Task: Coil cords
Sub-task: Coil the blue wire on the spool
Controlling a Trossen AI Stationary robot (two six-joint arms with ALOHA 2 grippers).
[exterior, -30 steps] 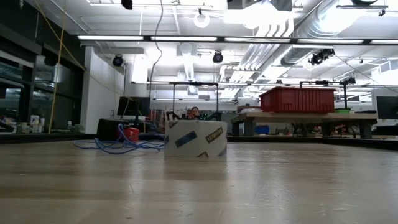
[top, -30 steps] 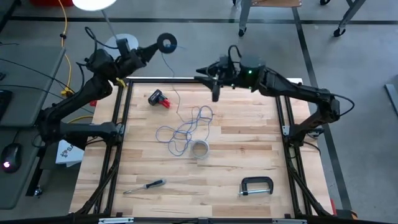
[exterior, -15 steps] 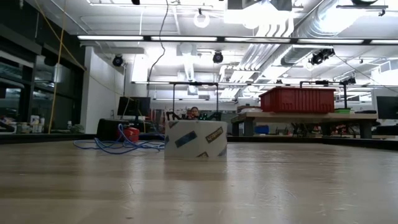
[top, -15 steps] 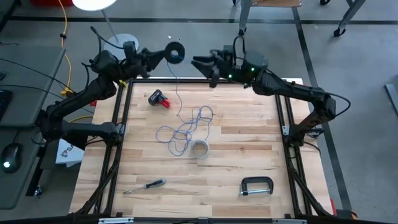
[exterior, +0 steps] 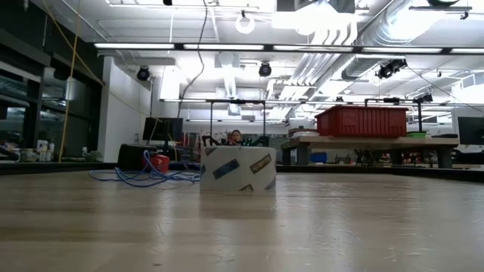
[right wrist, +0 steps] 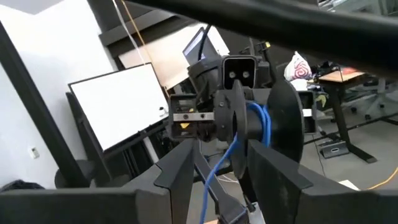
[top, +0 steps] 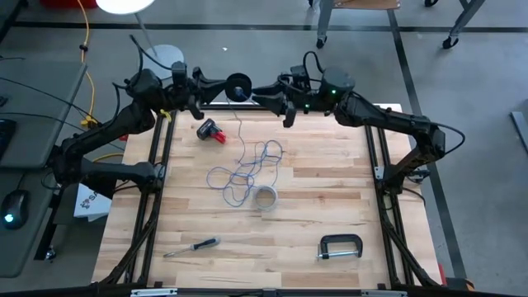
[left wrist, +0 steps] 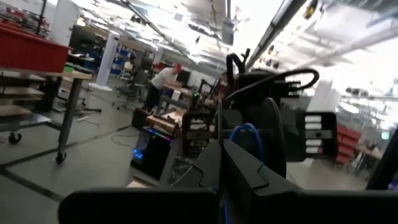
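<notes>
A black spool (top: 238,85) with blue cord (right wrist: 258,121) wound on its hub hangs above the table's far edge, with my left gripper (top: 216,83) shut on it. From the spool the cord (top: 238,132) drops slack to a loose pile of blue and pale loops (top: 247,169) lying on the table's middle. In the low view the pile (exterior: 144,177) lies at the left. My right gripper (top: 266,92) faces the spool from the right, open. Its fingers (right wrist: 180,171) stand on either side of the falling cord (right wrist: 217,165). My left gripper holds the spool by the rim of one flange, pinched between the shut fingers. The fingers come level from the table's left, across the spool's axis. The spool is lifted clear, its flanges upright. My right gripper: I cannot tell whether its fingers touch the cord.
A white tape roll (top: 264,198) stands just near of the pile. A red-and-black tool (top: 212,130) lies at the far left, a screwdriver (top: 191,245) at the near left, and a black clamp (top: 340,246) at the near right. A black frame (top: 157,165) borders the table.
My left gripper has carried the spool toward the table's right, up to the right gripper, and has rolled. My right gripper has rolled too: its fingers, which pointed slightly downward, now point level at the spool. The cord pile has stayed where it was.
</notes>
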